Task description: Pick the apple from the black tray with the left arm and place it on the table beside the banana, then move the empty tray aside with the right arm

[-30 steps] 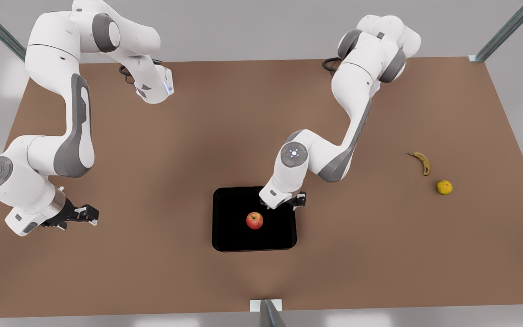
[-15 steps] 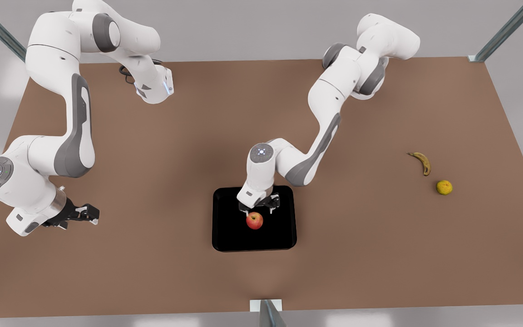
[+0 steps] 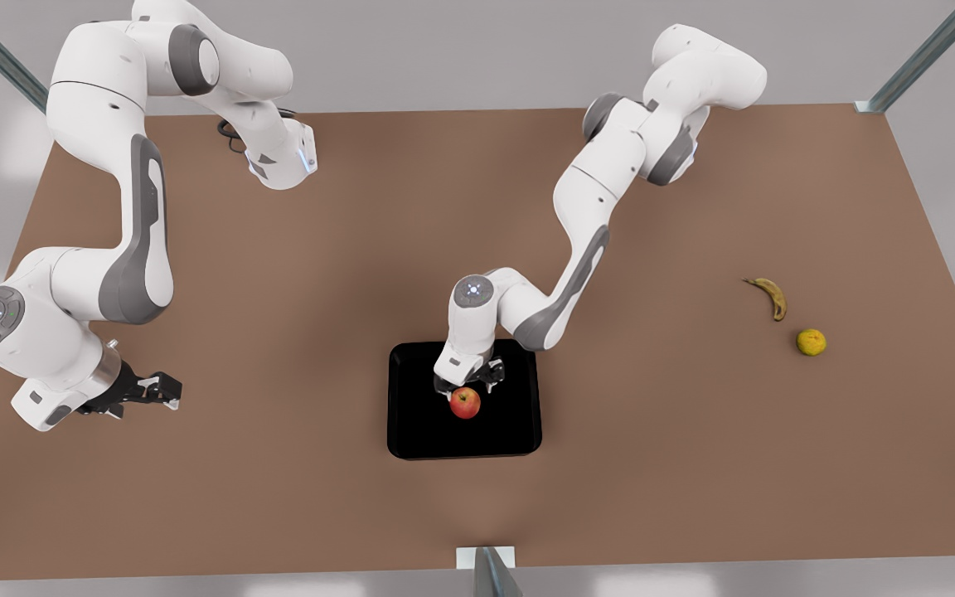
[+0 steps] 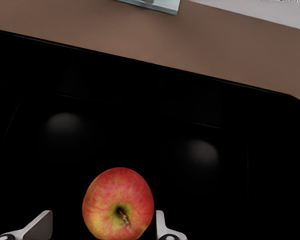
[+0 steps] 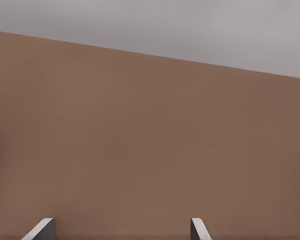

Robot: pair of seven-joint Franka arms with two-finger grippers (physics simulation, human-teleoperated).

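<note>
1. Two claws are in play, and we start with the left gripper [image 3: 467, 385], which hangs over the black tray [image 3: 411, 431] just above the apple [image 3: 465, 403], on the side nearer the arm bases.
2. We see in the left wrist view that its fingers [image 4: 161, 227] are spread, one on each side of the apple [image 4: 118, 204]; one sits just beside the fruit and the other stands a little off, and we cannot tell whether either touches the skin.
3. We find the apple resting on the tray floor [image 4: 200, 125], near the tray's middle, its stem dimple facing up toward the wrist camera.
4. We see the tray lying flat on the table [image 3: 278, 514], roughly midway across the front view and toward its lower edge.
5. We place the right gripper [image 3: 164, 390] well apart from the tray, at the front view's left, held low over bare table; this arm waits.
6. We see its fingers [image 5: 40, 229] spread wide in the right wrist view, with nothing between them.
7. We find the banana [image 3: 770, 297] far off at the front view's right, lying on the table with a round yellow-orange fruit [image 3: 811, 342] near it.
</note>
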